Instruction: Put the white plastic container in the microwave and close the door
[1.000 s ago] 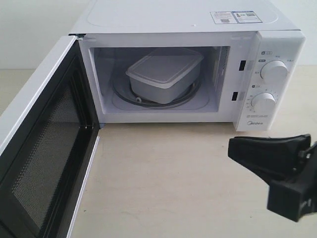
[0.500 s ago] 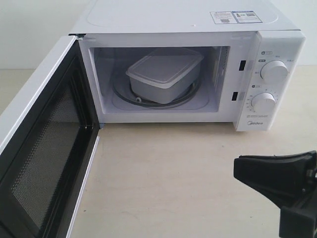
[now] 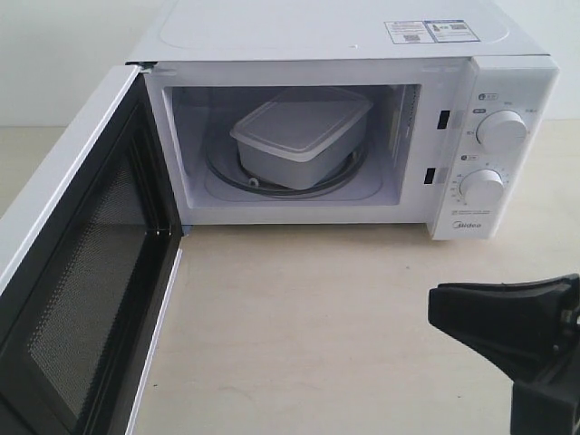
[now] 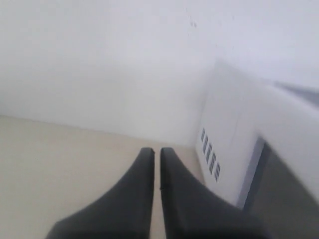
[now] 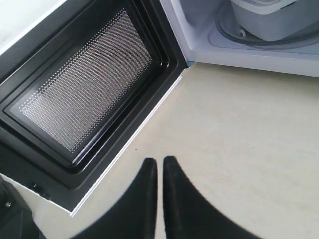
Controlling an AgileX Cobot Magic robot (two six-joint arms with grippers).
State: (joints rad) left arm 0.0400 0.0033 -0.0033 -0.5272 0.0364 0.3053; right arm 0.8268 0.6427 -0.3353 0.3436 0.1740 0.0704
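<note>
Jaws closed, empty; white plastic container (image 3: pixel 304 136) sits in microwave (image 3: pixel 299 36), door (image 3: pixel 86 263) open.

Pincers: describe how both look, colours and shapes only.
The left pincer and the right pincer are plain matte black, each with two broad fingers tapering to narrow tips. The exterior view shows the right one as a black wedge widening into a blocky black body. No markings or cables show.

Lidded white plastic container (image 3: pixel 301 136) askew inside the white microwave (image 3: pixel 299 36), black-faced door (image 3: pixel 91 258) wide open.
</note>
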